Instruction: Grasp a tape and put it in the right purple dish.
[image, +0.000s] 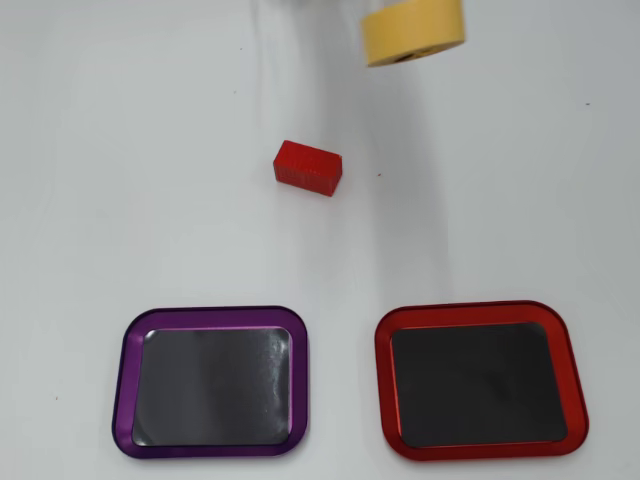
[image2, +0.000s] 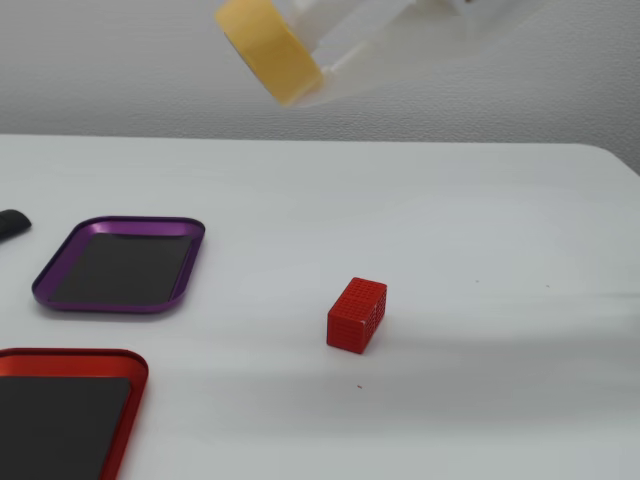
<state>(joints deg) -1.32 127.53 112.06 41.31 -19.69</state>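
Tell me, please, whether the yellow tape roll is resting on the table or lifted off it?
Lifted. In the fixed view the tape roll hangs tilted high above the table, on a motion-blurred arm; the red block stays below.

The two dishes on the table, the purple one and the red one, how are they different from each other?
The purple dish has a glossy purple rim; the red dish has a red one. In the overhead view the purple dish lies at the left and the red dish at the right. In the fixed view the purple dish shows whole, while the red dish is cut off by the frame. Both are shallow rounded-square trays with dark inner mats, both empty.
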